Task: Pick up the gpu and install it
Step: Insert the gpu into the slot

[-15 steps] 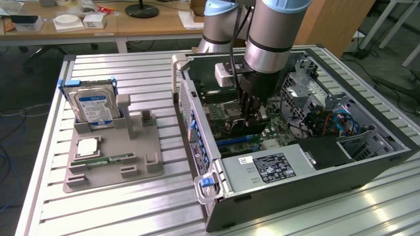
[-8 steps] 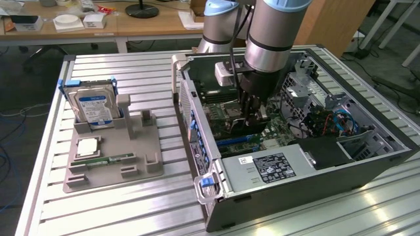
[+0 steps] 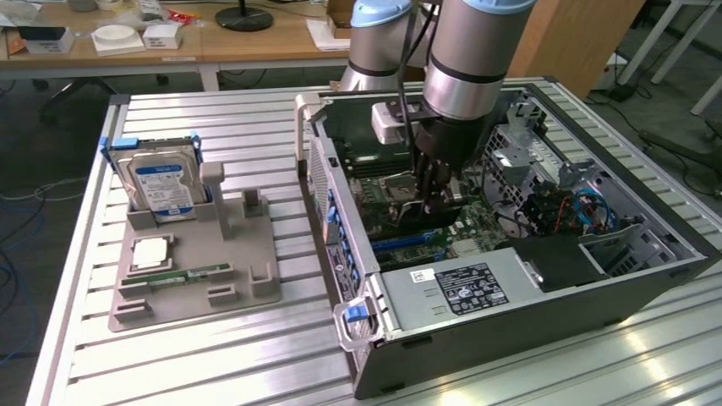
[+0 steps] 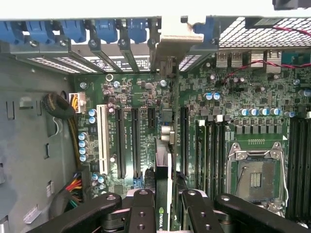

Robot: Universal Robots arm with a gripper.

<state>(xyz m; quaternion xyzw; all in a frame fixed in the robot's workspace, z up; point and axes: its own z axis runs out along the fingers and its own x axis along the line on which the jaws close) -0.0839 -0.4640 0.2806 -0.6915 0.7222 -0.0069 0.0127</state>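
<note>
Jaws: partly closed, clamped on the gpu (image 4: 163, 204), pinching the thin card edge-on between the fingers (image 4: 142, 213)
Gpu: standing on edge over the motherboard (image 4: 233, 102) inside the pc case (image 3: 631, 292), lined up with the expansion slots (image 4: 127, 141)
Gripper (image 3: 438, 196): down inside the case
Hard to see: most of the card is covered by the fingers, can't tell if its bottom edge is seated
Bench (image 3: 203, 355): hard drive (image 3: 161, 186) stands in the grey holder (image 3: 243, 254) beside the case

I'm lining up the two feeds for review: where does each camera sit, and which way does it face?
Exterior view: off the arm, raised, looking down at the open computer case on the slatted table; the arm reaches into the case.
Wrist view: on the wrist, looking along the gripper at the motherboard; its fingers clamp the gpu edge-on.
Shared: the motherboard's empty CPU socket.
</note>
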